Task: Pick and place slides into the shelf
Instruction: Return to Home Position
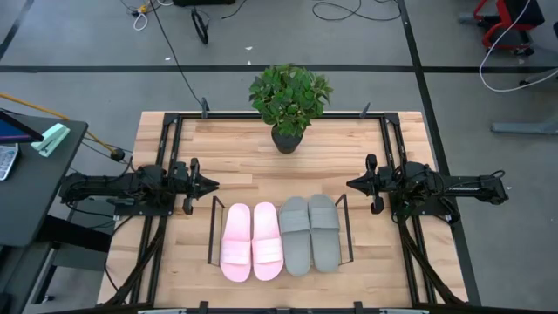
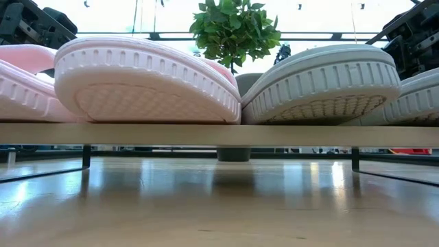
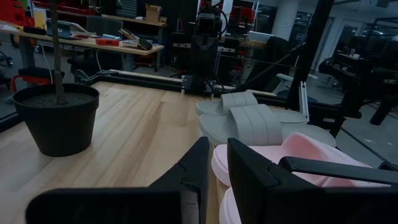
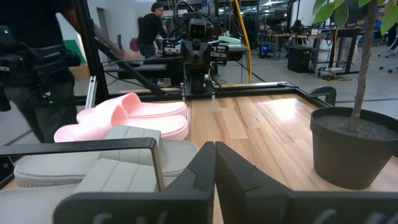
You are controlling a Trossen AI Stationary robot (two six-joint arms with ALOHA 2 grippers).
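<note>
The pale pink pair of slides [image 1: 253, 242] and the grey pair [image 1: 311, 234] lie side by side, soles down, inside the black wire shelf [image 1: 212, 231] at the table's near middle. In the low view their near ends [image 2: 147, 82] [image 2: 322, 86] rest on the shelf's flat deck [image 2: 219, 134], raised off the table. My left gripper [image 1: 214, 184] hovers at the shelf's far left corner, slightly open and touching nothing. My right gripper [image 1: 349, 184] hovers at the far right corner, shut and empty. Each wrist view looks across the slides [image 3: 249, 118] [image 4: 134, 115] toward the other arm.
A potted plant [image 1: 289, 96] stands at the table's far middle, between the two arms. A black rail frame [image 1: 174, 131] edges the table. Bare wood lies between the plant and the shelf. A person [image 4: 149, 31] shows in the room beyond the table.
</note>
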